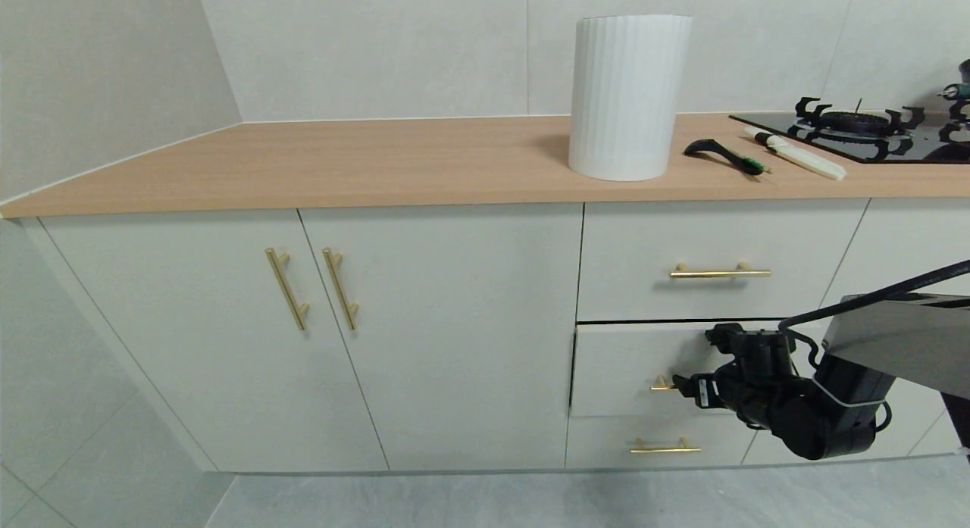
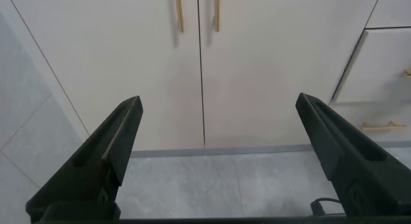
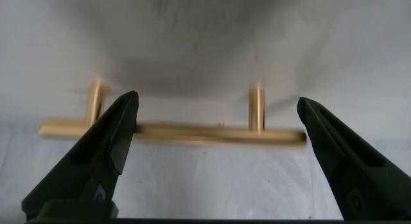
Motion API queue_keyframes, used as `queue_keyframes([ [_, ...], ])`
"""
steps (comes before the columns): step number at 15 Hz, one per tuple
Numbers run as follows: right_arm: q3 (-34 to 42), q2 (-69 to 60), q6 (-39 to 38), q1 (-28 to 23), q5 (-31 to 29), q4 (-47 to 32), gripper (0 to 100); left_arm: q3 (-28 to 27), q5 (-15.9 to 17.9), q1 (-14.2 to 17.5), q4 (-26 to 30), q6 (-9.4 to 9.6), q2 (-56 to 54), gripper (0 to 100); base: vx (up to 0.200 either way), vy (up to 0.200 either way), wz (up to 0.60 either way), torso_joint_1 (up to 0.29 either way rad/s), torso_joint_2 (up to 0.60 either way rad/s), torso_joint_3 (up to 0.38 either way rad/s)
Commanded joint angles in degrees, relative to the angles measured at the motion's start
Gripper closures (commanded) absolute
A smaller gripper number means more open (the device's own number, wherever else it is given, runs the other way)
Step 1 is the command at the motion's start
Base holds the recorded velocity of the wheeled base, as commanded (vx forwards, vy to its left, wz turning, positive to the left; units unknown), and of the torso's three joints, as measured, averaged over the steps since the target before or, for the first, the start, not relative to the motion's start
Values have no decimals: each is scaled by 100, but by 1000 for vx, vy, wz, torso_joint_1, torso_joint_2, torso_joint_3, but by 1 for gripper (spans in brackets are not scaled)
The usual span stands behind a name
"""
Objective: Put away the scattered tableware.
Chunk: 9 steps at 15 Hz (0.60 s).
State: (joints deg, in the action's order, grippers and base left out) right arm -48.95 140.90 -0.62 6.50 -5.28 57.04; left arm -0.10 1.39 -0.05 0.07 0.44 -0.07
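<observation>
On the wooden counter (image 1: 341,160) stands a tall white ribbed container (image 1: 625,96). Just right of it lie a black utensil with a green tip (image 1: 726,156) and a long white utensil (image 1: 796,153). The middle drawer (image 1: 621,369) below them sits slightly pulled out. My right gripper (image 1: 678,382) is at that drawer's gold handle (image 1: 661,386). In the right wrist view the right gripper (image 3: 215,163) is open, with the handle (image 3: 173,131) lying across between its spread fingers. My left gripper (image 2: 218,156) is open and holds nothing, low in front of the double cabinet doors (image 2: 202,70).
A black gas hob (image 1: 856,130) occupies the counter's right end. Top drawer (image 1: 720,259) and bottom drawer (image 1: 659,445) are closed, each with a gold handle. The two cabinet doors (image 1: 318,323) on the left are closed. Grey tiled floor (image 1: 530,505) runs below.
</observation>
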Motion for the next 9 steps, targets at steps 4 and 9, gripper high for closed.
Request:
queue_keyframes([
  [4,588,-300,1,1,1,44,0,1,2,5,1,0,7,0,0,0,0,0,0,0],
  [9,2267,-2418,1,194,44,9,0,1,2,-4,1,0,7,0,0,0,0,0,0,0],
])
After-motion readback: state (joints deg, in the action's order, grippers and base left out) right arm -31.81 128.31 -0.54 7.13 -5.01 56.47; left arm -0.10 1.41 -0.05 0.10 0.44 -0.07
